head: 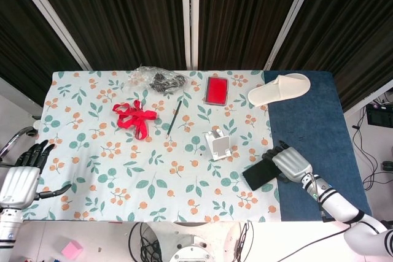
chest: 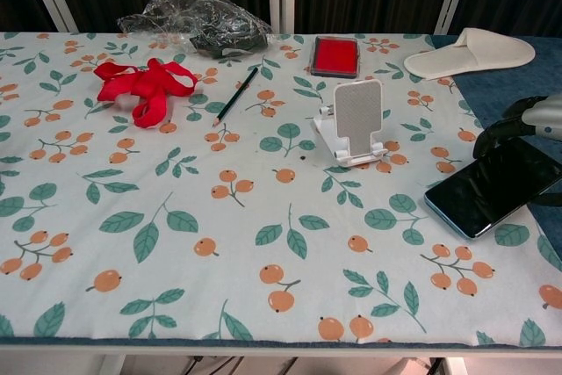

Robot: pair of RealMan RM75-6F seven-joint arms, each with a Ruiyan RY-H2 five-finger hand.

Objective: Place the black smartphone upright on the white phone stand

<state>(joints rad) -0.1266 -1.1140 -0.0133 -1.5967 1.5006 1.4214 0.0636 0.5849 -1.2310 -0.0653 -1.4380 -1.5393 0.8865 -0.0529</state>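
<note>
Head view: right hand (head: 290, 164) is reaching over the far end of the phone (head: 259, 175), fingers (head: 272, 153) curling down onto its edge, touching it; full grip not clear. Phone is lying near the table's (head: 92, 151) front right, just beside the stand (head: 218, 144), not on it. Left hand (head: 19, 179) is hanging off the table's left side, fingers spread apart, holding nothing.

Chest view: right hand (chest: 537, 118) is arching over the phone's (chest: 492, 186) far edge, dark fingers (chest: 496, 132) touching it. Phone is lying nearly flat. Stand (chest: 354, 124) is sitting upright, empty.
</note>
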